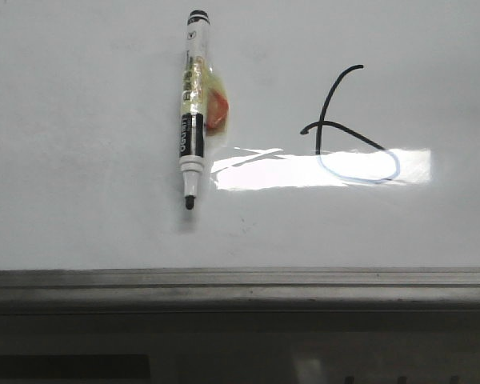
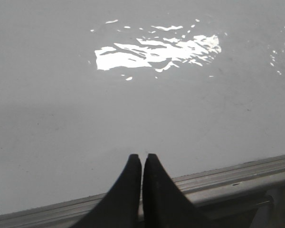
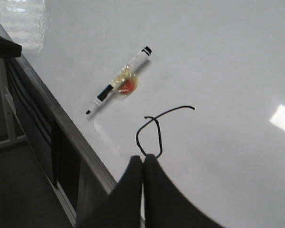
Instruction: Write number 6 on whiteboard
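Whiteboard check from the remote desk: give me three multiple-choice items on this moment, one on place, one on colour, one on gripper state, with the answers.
1. Where does the marker lie on the whiteboard, seen from the front?
A. left of the number 6
B. right of it
C. across it

2. What colour is the drawn line?
A. red
B. black
C. green

3. How are the grippers?
A. both shut and empty
B. right one holds the marker
C. both wide open

Answers: 1 A, the marker lies apart to the left of the digit. 2 B, the stroke is black. 3 A, the left gripper and right gripper show fingers together with nothing between.
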Robot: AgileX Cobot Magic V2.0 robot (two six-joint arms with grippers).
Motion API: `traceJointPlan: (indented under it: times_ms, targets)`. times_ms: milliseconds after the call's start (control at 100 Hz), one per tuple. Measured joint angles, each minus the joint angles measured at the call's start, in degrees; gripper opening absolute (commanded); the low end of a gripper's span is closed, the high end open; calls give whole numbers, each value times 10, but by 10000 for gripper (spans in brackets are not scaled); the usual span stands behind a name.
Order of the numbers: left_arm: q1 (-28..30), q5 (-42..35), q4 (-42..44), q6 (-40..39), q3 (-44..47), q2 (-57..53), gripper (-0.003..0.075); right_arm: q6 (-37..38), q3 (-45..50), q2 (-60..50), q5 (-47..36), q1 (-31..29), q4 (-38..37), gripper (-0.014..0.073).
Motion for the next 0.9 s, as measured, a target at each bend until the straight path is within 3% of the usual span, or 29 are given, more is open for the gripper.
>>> traceJointPlan:
  times_ms: [180,420,510,690,900]
  targets:
    - [0,0,0,0,0,0,-20,0,73,0,-46,-123,3,-53]
    - [0,0,0,0,0,0,-20,0,242,0,-325,-395,63,-53]
    - [0,0,0,0,0,0,-20,0,299,0,-387,-490,71,-53]
    - [0,0,0,0,0,0,-20,0,318,-16,-391,-601,108,-53]
    - [0,0,0,0,0,0,-20,0,318,-74,-308,-634,120,-53]
